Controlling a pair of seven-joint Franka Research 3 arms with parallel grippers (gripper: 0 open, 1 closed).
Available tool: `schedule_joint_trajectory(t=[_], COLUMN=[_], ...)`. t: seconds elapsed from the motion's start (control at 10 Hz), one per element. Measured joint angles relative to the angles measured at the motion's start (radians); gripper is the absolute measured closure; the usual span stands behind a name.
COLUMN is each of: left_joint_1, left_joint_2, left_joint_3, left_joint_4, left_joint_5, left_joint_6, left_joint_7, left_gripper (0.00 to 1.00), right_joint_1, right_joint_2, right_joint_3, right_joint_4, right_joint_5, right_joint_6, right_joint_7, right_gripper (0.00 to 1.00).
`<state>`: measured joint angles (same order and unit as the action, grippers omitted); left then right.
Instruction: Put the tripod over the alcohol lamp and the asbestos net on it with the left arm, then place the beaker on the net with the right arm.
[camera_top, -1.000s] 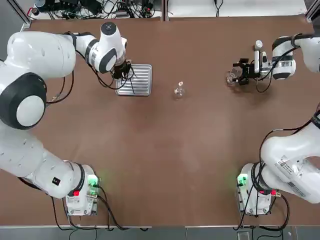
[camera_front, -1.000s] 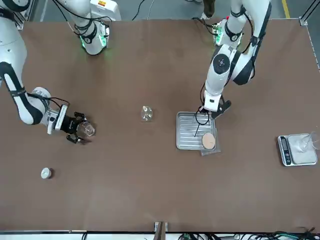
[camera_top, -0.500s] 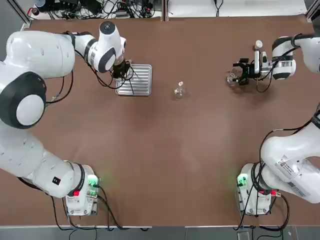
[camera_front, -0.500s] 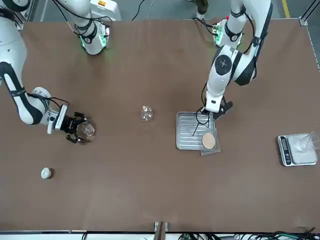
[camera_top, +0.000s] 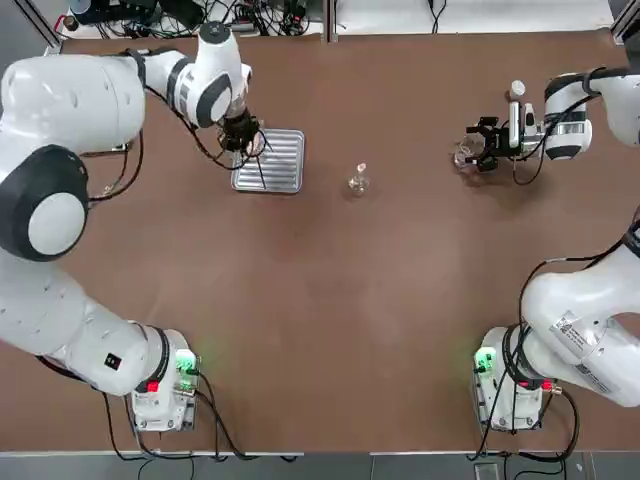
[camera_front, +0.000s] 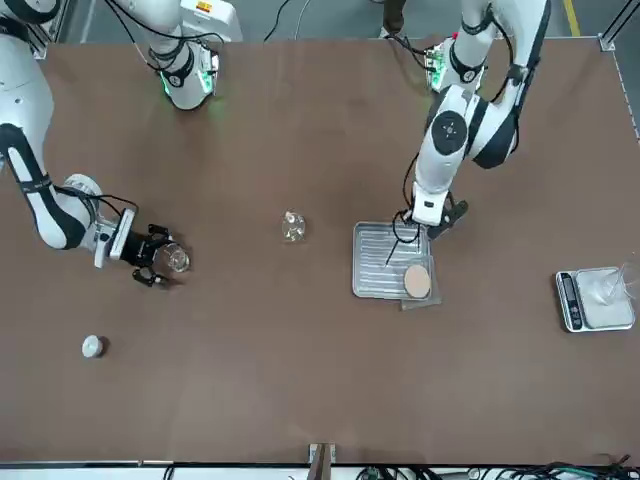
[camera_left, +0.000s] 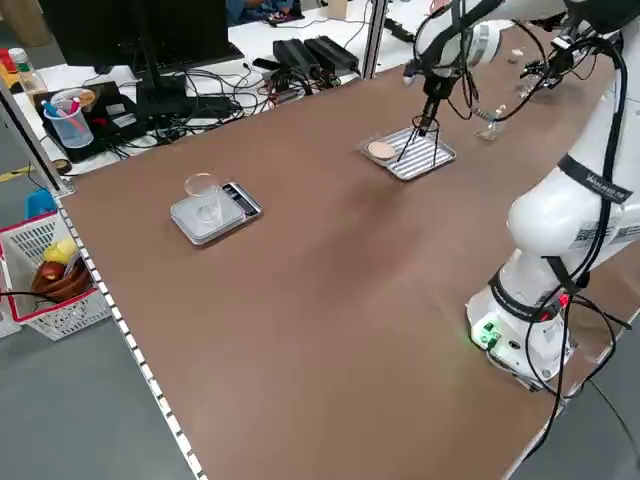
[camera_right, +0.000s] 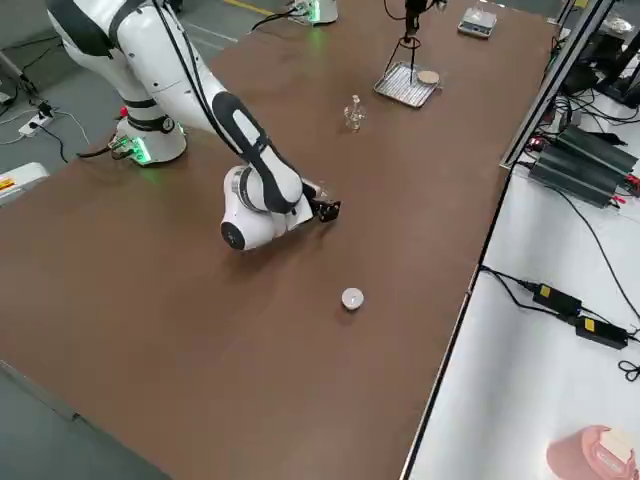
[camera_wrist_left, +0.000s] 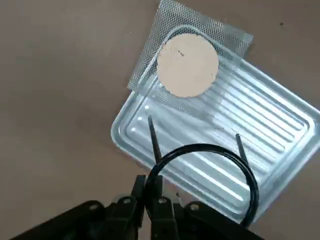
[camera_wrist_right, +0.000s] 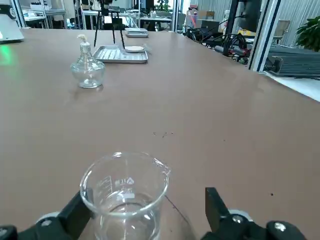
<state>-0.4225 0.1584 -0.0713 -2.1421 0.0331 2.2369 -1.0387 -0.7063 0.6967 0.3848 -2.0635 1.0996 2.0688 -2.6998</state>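
Observation:
My left gripper (camera_wrist_left: 153, 182) is shut on the ring of the black wire tripod (camera_wrist_left: 200, 147). It holds the tripod upright over the ribbed silver tray (camera_wrist_left: 260, 115), with the legs hanging down toward the tray. The asbestos net (camera_wrist_left: 187, 65) lies half on the tray's end, half on the table. The alcohol lamp (camera_top: 358, 181) stands alone mid-table, to the right of the tray. Far right, my right gripper (camera_top: 478, 143) is open low on the table. The clear beaker (camera_wrist_right: 125, 192) stands between its fingers.
A small scale with a glass dish (camera_front: 593, 298) sits toward the robot's left edge. A white cap (camera_front: 92, 346) lies beyond the beaker. Cables and power bricks line the far edge. Bare brown tabletop stretches between the lamp and the arm bases.
The left gripper has closed a little tighter on the tripod's ring and drawn it slightly up. The right arm and the beaker have not moved.

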Motion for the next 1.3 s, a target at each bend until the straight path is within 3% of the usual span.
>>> schedule_joint_trajectory(t=[0.2,0.7,1.0,1.3], left_joint_1=[-0.014,-0.189,-0.306,-0.372], left_joint_2=[0.013,0.209,0.317,0.352], left_joint_3=[-0.006,-0.038,-0.039,-0.039], left_joint_4=[0.155,0.452,0.581,0.652], left_joint_5=[-0.065,-0.081,-0.052,-0.051], left_joint_6=[-0.144,-0.17,-0.171,-0.184], left_joint_7=[0.017,-0.154,-0.281,-0.363], left_gripper=[0.91,0.92,0.92,0.92], right_joint_1=[-0.001,-0.006,-0.006,-0.006], right_joint_2=[0.007,0.02,0.023,0.023], right_joint_3=[0.0,0.0,0.0,0.0], right_joint_4=[0.001,0.005,0.005,0.009], right_joint_5=[0.0,0.0,0.0,0.0], right_joint_6=[0.0,-0.002,-0.014,-0.016], right_joint_7=[-0.001,-0.005,-0.01,-0.014], right_gripper=[0.0,0.0,0.0,0.0])
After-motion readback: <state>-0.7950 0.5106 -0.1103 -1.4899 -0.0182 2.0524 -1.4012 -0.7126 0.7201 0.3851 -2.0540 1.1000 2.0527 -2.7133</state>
